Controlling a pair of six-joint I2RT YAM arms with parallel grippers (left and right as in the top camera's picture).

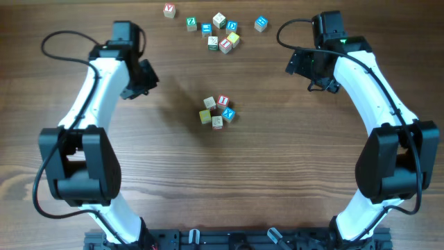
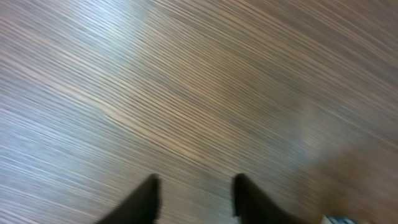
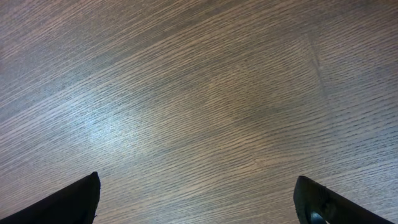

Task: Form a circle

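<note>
Overhead first: my left gripper [image 1: 142,78] hangs over bare table [image 1: 104,180], my right gripper [image 1: 305,66] over the far side, and the circle [image 1: 217,112] sits between them, well apart from both and a little nearer my base than either set of fingers. It is a tight ring of five tiny cubes: cream, red with a white letter, blue, white with a reddish mark, and yellow, each touching or just beside its neighbours. Beyond my fingers, toward the far edge, lie the loose cubes [image 1: 220,31], green, blue, white and red, scattered and well apart from the ring. Now my left wrist, and the picture is blurred: my two dark fingers [image 2: 144,202] stand apart with only wood grain in the gap, nothing pinched. A scrap of blue and white peeks in at the bottom corner, off to the side of my fingers, and I cannot tell what it is. Over to my right wrist, sharp this time: my fingers [image 3: 68,202] are spread wide, one in each bottom corner, with nothing but wood between and ahead of them. The ring shows in neither wrist view.
</note>
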